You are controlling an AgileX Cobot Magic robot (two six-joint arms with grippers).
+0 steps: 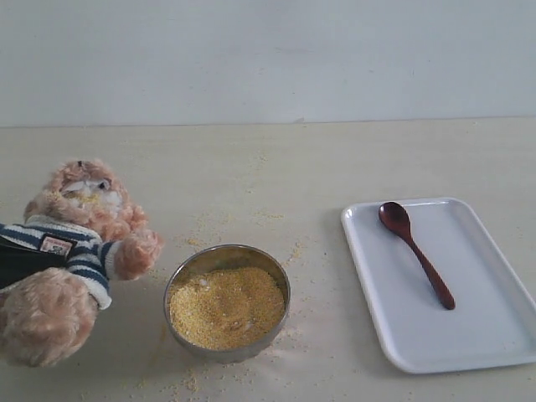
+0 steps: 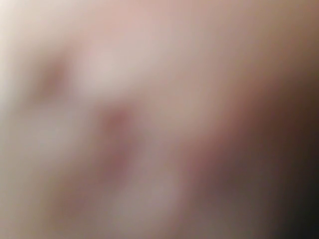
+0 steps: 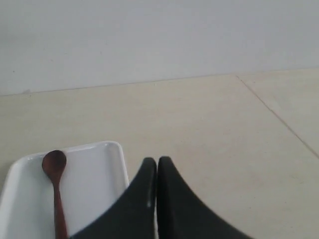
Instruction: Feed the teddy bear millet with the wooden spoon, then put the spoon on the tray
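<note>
Reads as final step done: dark reddish-brown wooden spoon (image 1: 416, 254) on flat white rectangular tray (image 1: 494, 322). Black right gripper (image 3: 157, 160) pressed together, empty; left gripper holding the plush toy. Next: withdraw.

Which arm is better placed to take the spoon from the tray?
The right arm. The small dark wooden spoon lies on the flat white rectangular tray on the right side, and the right gripper, closed, hangs close beside that tray. The left wrist view is only a blur.

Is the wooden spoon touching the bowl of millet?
Apart. The exterior view shows the wooden spoon lying on the white tray, with table between tray and metal bowl.
</note>
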